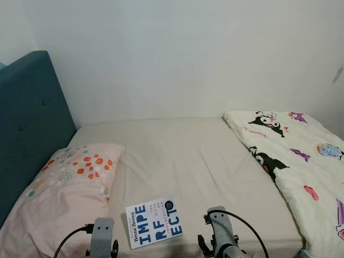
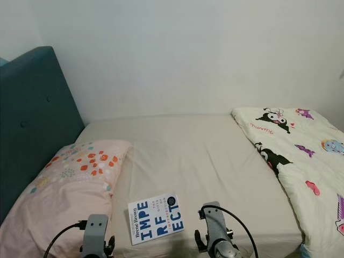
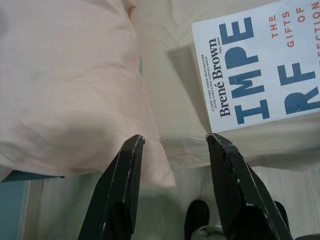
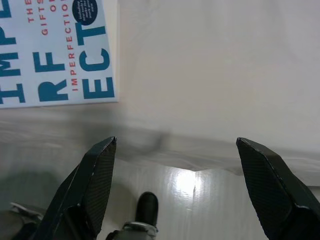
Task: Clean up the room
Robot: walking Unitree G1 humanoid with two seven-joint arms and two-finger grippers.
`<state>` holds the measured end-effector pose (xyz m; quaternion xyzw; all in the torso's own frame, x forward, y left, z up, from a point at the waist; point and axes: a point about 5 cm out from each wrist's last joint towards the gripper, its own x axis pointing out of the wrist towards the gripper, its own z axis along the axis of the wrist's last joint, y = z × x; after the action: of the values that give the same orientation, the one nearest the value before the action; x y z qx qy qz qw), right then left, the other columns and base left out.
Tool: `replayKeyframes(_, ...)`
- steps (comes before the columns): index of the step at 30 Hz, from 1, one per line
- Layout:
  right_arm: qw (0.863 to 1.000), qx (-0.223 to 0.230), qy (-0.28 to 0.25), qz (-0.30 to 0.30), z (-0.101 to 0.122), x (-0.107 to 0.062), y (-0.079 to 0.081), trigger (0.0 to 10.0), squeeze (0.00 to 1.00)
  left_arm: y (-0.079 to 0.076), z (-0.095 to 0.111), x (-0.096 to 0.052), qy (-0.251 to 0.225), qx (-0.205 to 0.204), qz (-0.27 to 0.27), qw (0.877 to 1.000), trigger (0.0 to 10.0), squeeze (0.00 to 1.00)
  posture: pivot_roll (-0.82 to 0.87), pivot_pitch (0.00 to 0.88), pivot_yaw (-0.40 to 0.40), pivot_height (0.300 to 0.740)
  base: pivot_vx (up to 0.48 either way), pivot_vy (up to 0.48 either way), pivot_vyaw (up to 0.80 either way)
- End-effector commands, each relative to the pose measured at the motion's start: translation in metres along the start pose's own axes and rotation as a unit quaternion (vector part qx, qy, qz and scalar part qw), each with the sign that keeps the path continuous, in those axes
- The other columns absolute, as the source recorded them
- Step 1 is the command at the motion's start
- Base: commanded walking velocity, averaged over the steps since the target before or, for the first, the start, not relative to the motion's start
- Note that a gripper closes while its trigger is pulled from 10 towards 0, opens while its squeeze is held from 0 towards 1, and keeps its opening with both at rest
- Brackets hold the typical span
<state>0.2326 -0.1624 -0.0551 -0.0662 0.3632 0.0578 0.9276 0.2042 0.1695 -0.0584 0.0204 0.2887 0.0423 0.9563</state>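
Hovering just off the near edge of the bed, both grippers hold nothing. The left gripper has its two black fingers parted a little, with the corner of the pink pillow and a strip of sheet showing between the tips; it touches neither. The right gripper is spread much wider, its fingers well apart over the bed's edge and the pale glossy floor below.

A white paperback book with large blue letters lies flat on the beige sheet near the bed's front edge, between the two arms and just beside the pillow. The pillow, dotted with orange and teal spots at its far end, rests against the teal padded headboard on the robot's left. A cream quilt printed with cartoon figures lies flat along the bed's right side, well apart from the book. A plain white wall runs behind the bed.
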Motion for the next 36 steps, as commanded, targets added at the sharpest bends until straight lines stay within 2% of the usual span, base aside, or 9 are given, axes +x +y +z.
replayKeyframes(1,1.000,-0.007,0.000,0.000,0.0002,0.0002,0.0002,10.0,0.00,0.0037,0.0015,0.0006,-0.004,-0.003,0.007,1.000,10.0,0.00,-0.01,0.000,-0.036,0.740,0.000,0.000,0.00)
replayKeyframes(8,1.000,0.008,-0.008,0.003,0.0024,0.0005,0.0021,10.0,0.00,0.0047,0.0004,0.0000,-0.003,-0.003,0.005,1.000,10.0,0.00,-0.01,0.000,-0.033,0.740,0.000,0.000,0.00)
replayKeyframes(15,0.999,-0.025,0.001,-0.023,0.0013,0.0005,-0.0033,10.0,0.00,0.0062,0.0010,0.0000,-0.006,-0.002,0.006,1.000,10.0,0.00,-0.01,0.000,-0.035,0.740,0.000,0.000,0.00)
replayKeyframes(36,0.999,-0.024,-0.002,-0.029,0.0034,0.0008,-0.0055,10.0,0.00,0.0038,0.0018,0.0004,-0.007,0.001,0.002,1.000,10.0,0.00,-0.01,0.000,-0.035,0.740,0.000,0.000,0.00)
